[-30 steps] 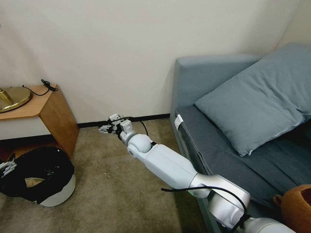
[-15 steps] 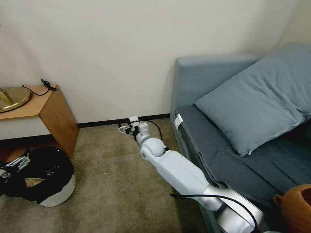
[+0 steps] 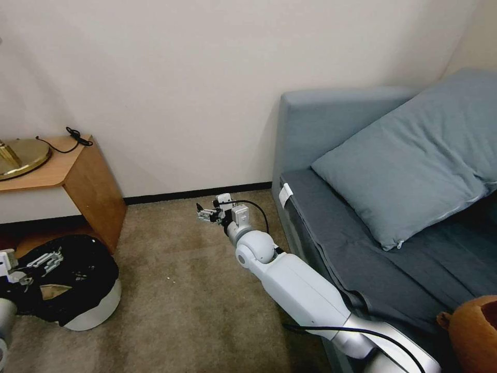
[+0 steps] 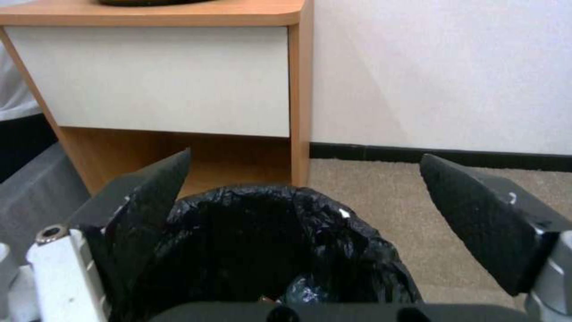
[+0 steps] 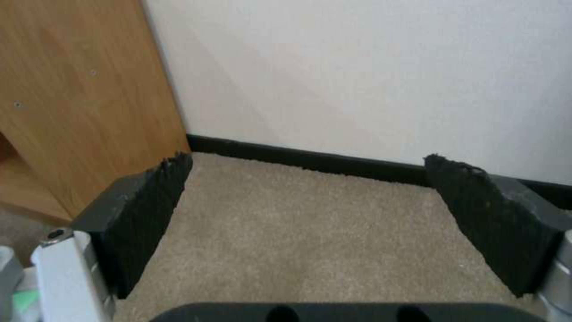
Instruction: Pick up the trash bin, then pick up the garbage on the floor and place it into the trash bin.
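The left gripper (image 3: 45,259) hangs over the near rim of the trash bin (image 3: 96,305), its jaws spread wide and holding nothing; in the left wrist view the two dark pads (image 4: 143,197) stand apart on either side of the bin's mouth, with the black bag liner (image 4: 268,241) bunched between and below them; a tan scrap (image 3: 52,291) lies inside the liner, just beneath the gripper. Beyond the gripper stands the wooden side table (image 3: 77,176), the bin touching or nearly touching its leg; a brass lamp base (image 3: 20,155) and a black cord (image 3: 75,135) rest on its top. The right gripper (image 3: 206,214) is held out well away from the bin, low over bare carpet (image 5: 298,241) and short of the black baseboard (image 5: 310,163); its jaws are also wide open and empty; the table's side panel lies off to one side of it; the blue sofa (image 3: 331,124) with its pillow (image 3: 414,160) sits on the other side of that arm.
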